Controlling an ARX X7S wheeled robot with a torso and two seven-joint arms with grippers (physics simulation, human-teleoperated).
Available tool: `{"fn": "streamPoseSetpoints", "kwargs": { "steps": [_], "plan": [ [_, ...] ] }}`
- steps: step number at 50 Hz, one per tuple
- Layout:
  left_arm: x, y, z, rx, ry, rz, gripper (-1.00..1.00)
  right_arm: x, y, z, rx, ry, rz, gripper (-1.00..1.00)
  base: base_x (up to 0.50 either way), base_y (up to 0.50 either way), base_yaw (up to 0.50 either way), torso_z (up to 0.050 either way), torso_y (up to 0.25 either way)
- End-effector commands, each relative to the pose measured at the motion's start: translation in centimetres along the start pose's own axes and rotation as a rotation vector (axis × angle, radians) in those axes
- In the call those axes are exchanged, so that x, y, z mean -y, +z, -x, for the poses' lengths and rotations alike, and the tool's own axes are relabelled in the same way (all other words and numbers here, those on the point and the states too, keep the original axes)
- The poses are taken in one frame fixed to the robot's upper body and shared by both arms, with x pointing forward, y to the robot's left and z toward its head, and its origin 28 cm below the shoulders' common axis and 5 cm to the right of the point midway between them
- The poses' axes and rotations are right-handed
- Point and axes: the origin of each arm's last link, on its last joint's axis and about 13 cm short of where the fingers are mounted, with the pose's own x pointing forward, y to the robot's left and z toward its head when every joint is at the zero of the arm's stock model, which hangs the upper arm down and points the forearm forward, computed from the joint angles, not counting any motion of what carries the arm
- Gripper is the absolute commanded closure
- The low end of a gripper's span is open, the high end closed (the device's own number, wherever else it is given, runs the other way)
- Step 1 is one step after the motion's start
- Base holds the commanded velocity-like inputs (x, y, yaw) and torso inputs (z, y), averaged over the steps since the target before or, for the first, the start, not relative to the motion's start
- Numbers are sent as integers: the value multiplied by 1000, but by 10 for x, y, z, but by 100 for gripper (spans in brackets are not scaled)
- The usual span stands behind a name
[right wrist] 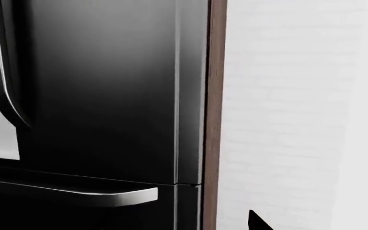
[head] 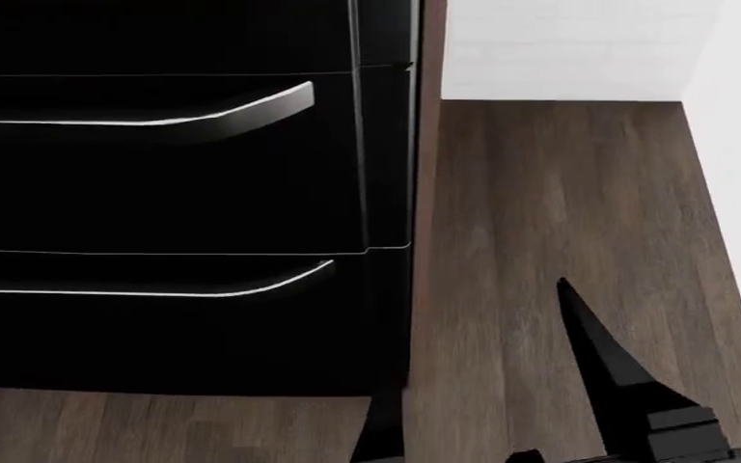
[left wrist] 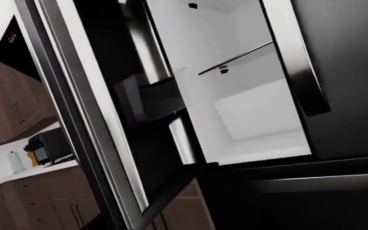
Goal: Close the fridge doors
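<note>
The fridge doors show in both wrist views. The left door (left wrist: 123,143) stands swung open, and the white interior (left wrist: 254,112) with a glass shelf (left wrist: 235,60) shows past it. The right door (right wrist: 107,86) looks flush with the fridge's side, its curved vertical handle (right wrist: 2,81) at the inner edge. That right door (left wrist: 347,72) also fills one side of the left wrist view. My right gripper (head: 470,342) hangs low over the floor, right of the fridge, open, touching nothing. One fingertip (right wrist: 256,221) pokes into the right wrist view. My left gripper is out of view.
Two wide black drawers (head: 151,183) with horizontal handles (head: 216,114) sit under the doors. A brown side panel (right wrist: 217,96) and a white wall (right wrist: 293,105) flank the fridge's right. Wood floor (head: 538,193) lies in front. Brown cabinets (left wrist: 11,100) and a counter with a toaster (left wrist: 50,146) lie beyond the open door.
</note>
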Motion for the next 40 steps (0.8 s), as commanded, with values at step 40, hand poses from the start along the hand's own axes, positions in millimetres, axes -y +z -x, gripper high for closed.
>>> {"fn": "streamPoseSetpoints", "kwargs": {
  "steps": [40],
  "plan": [
    [23, 6, 18, -54, -168, 139, -100, 0, -39, 22, -33, -133, 1, -100, 0, 253, 0, -15, 123]
  ]
}}
